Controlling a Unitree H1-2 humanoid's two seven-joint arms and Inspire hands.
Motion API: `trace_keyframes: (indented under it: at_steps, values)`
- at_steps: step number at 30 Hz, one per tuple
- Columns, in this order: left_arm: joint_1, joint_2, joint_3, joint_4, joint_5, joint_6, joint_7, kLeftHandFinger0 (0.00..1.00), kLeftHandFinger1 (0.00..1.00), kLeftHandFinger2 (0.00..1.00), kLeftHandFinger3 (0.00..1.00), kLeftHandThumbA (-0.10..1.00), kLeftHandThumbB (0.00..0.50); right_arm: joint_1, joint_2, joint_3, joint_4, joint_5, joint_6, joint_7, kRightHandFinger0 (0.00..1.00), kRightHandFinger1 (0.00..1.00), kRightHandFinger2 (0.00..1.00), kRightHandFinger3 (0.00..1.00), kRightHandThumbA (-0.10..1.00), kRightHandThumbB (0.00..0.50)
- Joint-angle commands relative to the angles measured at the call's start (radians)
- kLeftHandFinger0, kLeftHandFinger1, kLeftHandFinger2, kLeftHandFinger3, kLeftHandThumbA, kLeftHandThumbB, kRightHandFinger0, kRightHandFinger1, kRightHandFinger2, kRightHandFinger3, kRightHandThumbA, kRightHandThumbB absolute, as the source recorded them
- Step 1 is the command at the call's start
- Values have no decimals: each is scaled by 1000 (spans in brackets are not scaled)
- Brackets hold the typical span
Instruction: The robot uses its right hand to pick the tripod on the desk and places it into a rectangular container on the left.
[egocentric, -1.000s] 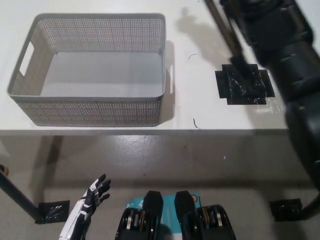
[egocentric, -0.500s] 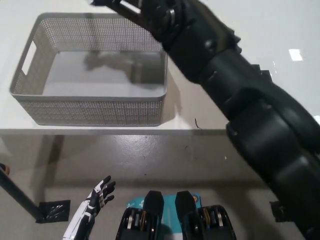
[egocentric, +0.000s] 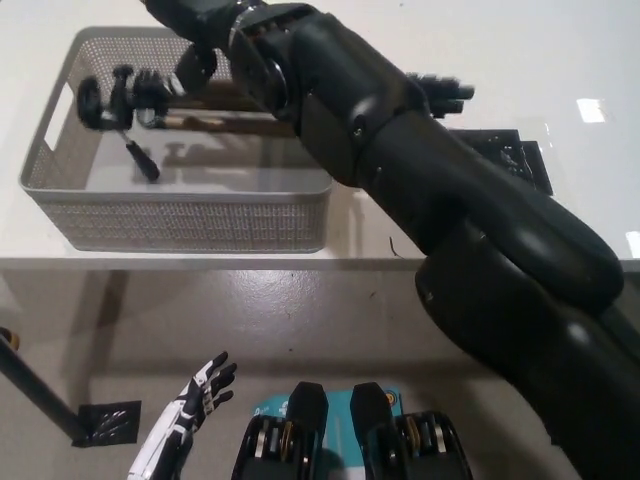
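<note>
The black right hand (egocentric: 190, 20) reaches across the top of the grey mesh container (egocentric: 190, 215) and is clasped around the black and brown tripod (egocentric: 125, 95). The tripod is roughly level over the container's far half, its head toward the container's left wall and a thin handle slanting down from it toward the container's floor; whether it touches the floor cannot be told. The right arm (egocentric: 420, 190) stretches from the container's upper rim down past its right wall to the picture's lower right. The container stands on the white tabletop (egocentric: 400, 40). Right of the container, a patch of black tape (egocentric: 515, 160) shows on the tabletop beside the arm. Below the container, off the tabletop's edge, the white left hand (egocentric: 195, 405) rests over the floor with fingers spread, holding nothing.
</note>
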Motion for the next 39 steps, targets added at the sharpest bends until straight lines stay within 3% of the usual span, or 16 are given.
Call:
trace_keyframes:
  at_steps: [1,3,12,16,21,24,27,29,30,31,32,33,34,35,36,39]
  values:
    - [-20,18,-11,-27,-17,-2,-34,1000,1000,1000,1000,1000,200,-47,-48,-14,1,-12,26,33,1000,1000,1000,1000,992,500]
    - [-19,18,-12,-33,-14,10,-34,1000,1000,1000,1000,1000,235,-44,-58,-20,1,-9,30,36,1000,1000,1000,1000,1000,498]
    - [-19,8,-10,-14,-2,-21,-25,1000,1000,1000,1000,1000,216,-81,-111,-91,-29,22,-12,20,1000,1000,1000,1000,1000,484]
    - [-18,5,-7,-4,7,-34,-17,1000,1000,1000,1000,1000,206,-113,-223,-211,-145,89,-56,21,1000,1000,1000,1000,1000,429]
    - [-31,4,-1,11,14,-50,-8,1000,1000,1000,1000,1000,214,-88,-375,-441,-424,230,-6,69,1000,1000,1000,1000,1000,400]
    - [-30,9,5,3,4,-29,-10,1000,1000,1000,1000,1000,228,29,-514,-597,-787,322,86,129,1000,1000,1000,1000,1000,414]
    - [-27,16,12,6,-1,-37,-12,1000,1000,1000,1000,1000,216,164,-603,-701,-1074,397,103,150,1000,1000,1000,1000,1000,381]
    - [-27,17,15,5,-3,-29,-9,1000,1000,1000,1000,1000,219,271,-622,-805,-1272,476,157,128,1000,1000,1000,1000,1000,423]
    - [-28,18,17,7,-7,-29,-11,1000,1000,1000,1000,1000,213,345,-656,-851,-1383,527,174,142,1000,1000,1000,1000,1000,372]
    - [-20,18,17,7,-8,-32,-12,1000,1000,1000,1000,1000,214,386,-667,-879,-1441,566,194,151,1000,1000,1000,1000,1000,362]
    - [-9,15,16,9,-8,-40,-11,1000,1000,1000,1000,1000,207,462,-686,-931,-1535,630,204,148,1000,1000,1000,1000,1000,291]
    - [-10,15,17,9,-9,-38,-10,1000,1000,1000,1000,1000,206,530,-687,-987,-1620,668,219,122,1000,1000,1000,1000,1000,314]
    - [-18,16,21,7,-18,-25,-12,1000,1000,1000,1000,1000,203,590,-693,-1024,-1676,720,191,105,1000,1000,1000,1000,1000,284]
    - [-23,16,22,10,-14,-23,-9,1000,1000,1000,1000,1000,204,674,-699,-1068,-1747,773,165,83,1000,1000,1000,1000,1000,296]
    - [-22,16,25,11,-15,-24,-6,1000,1000,1000,1000,1000,199,749,-685,-1102,-1815,811,159,48,1000,1000,1000,1000,1000,348]
    - [-13,7,22,7,-15,-21,-4,1000,1000,1000,1000,1000,202,961,-655,-1152,-1941,888,75,-29,1000,1000,1000,1000,1000,400]
